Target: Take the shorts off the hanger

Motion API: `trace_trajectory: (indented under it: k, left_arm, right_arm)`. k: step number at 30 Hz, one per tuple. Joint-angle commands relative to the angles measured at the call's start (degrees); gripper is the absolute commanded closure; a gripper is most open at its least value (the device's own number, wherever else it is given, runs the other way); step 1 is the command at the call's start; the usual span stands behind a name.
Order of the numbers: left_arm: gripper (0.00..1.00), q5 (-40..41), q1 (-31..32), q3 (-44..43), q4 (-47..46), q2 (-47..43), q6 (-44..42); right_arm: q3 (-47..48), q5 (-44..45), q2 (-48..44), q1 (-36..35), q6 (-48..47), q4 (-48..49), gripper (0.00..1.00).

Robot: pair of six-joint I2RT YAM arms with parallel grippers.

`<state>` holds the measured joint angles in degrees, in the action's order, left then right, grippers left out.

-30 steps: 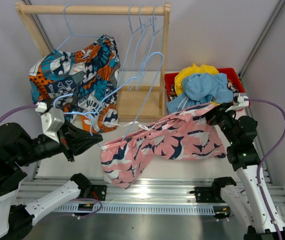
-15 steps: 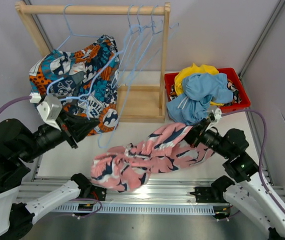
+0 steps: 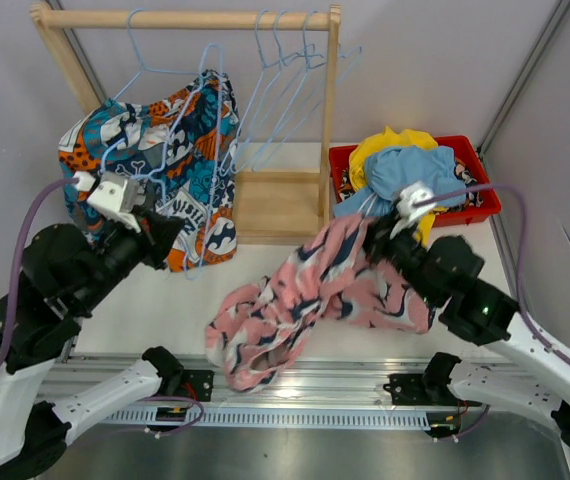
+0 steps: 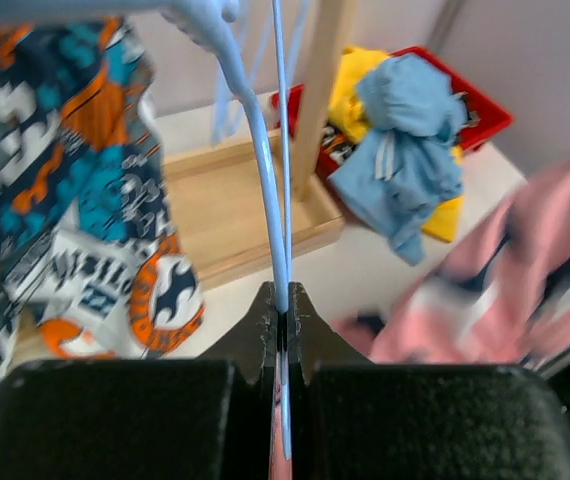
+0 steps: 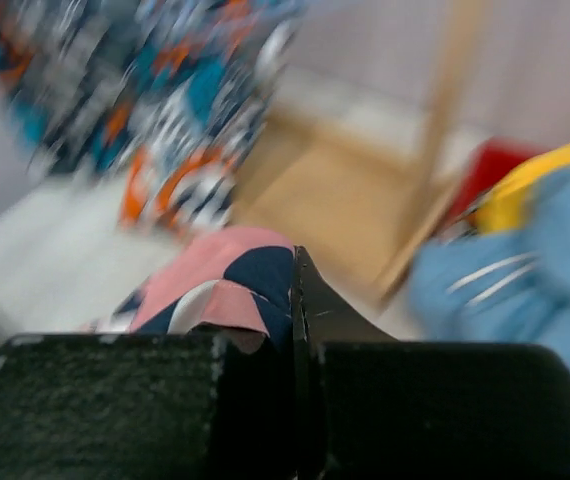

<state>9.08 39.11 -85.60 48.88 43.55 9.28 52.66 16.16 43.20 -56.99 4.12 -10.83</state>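
Only blurred, partly readable lettering, roughly 'VISI' and the rest unreadable, on white patches of the patchwork shorts (image 4: 85, 270), nothing legible elsewhere.

Left arm (image 3: 60, 275) rose from its base at the near left, elbow bulked high, forearm angled up and toward the rear right. Left gripper (image 3: 168, 232): jaws pressed tight together, pinching a thin light-blue hanger wire (image 4: 263, 180). In the wrist view the wire ran straight up out of the seam between the tips.

Right arm (image 3: 477, 305) leaned in from the near right, forearm reaching left and rearward. Right gripper (image 3: 373, 238): jaws closed, with a fold of the pink shorts (image 3: 300, 290) caught between them.
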Motion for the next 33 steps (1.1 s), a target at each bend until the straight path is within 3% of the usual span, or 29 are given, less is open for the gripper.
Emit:
trace_trajectory:
  k: [1, 3, 4, 7, 13, 19, 24, 25, 26, 27, 28, 30, 33]
  left_arm:
    - [1.00, 8.31, 0.26, -0.62, 6.39, -5.75, 1.97]
    - [1.00, 9.89, 0.26, -0.97, 10.59, -6.46, 2.32]
    - [1.00, 12.17, 0.26, -1.40, 12.01, -6.81, 2.50]
    - [1.00, 16.48, 0.26, -0.01, 16.05, -7.16, 3.64]
    - [1.00, 14.13, 0.26, 7.46, 13.01, -7.51, 5.31]
    - [1.00, 14.47, 0.26, 12.92, 6.76, -4.27, 4.44]
    - [1.00, 15.62, -0.96, 10.29, 1.13, 3.88, 1.98]
    - [1.00, 14.92, -1.75, 9.06, 0.52, 5.22, 1.54]
    - [1.00, 14.13, -2.80, 8.18, -0.10, 6.53, 1.10]
    - [1.00, 11.95, -5.16, 5.65, -1.06, 8.98, 0.22]
    - [1.00, 10.71, -6.58, 4.58, -1.42, 10.23, -0.31]
    - [1.00, 8.60, -10.00, 1.08, -2.12, 12.78, -1.45]
    - [1.00, 6.74, -13.00, -6.39, -2.12, 18.14, -3.12]
  right_arm:
    - [13.40, 16.00, 6.24, 6.78, -12.79, 13.00, 1.00]
    - [22.94, 13.04, 10.92, 13.45, -12.91, 14.61, 1.00]
    - [26.23, 11.54, 15.46, 21.23, -11.95, 14.61, 1.00]
    - [37.02, 6.79, 21.73, 34.61, -7.03, 17.06, 1.00]
    - [55.06, 8.79, 38.26, 45.47, -6.66, 20.14, 1.00]
    - [50.88, 9.76, 44.60, 48.81, -8.61, 27.70, 1.00]
    - [31.83, 10.03, 46.27, 50.31, -4.57, 31.04, 1.00]
    - [28.93, 10.03, 46.71, 50.49, -1.95, 30.96, 0.96]
    - [24.11, 10.72, 47.32, 50.49, -0.36, 30.61, 0.83]
    - [21.80, 10.99, 48.02, 50.49, 1.75, 29.91, 0.41]
    - [19.78, 11.26, 48.29, 50.49, 6.38, 27.99, 0.24]
    - [14.52, 12.58, 47.94, 50.31, 12.28, 24.73, 0.13]
    - [4.52, 11.26, 44.00, 49.35, 21.26, 23.92, 0.12]
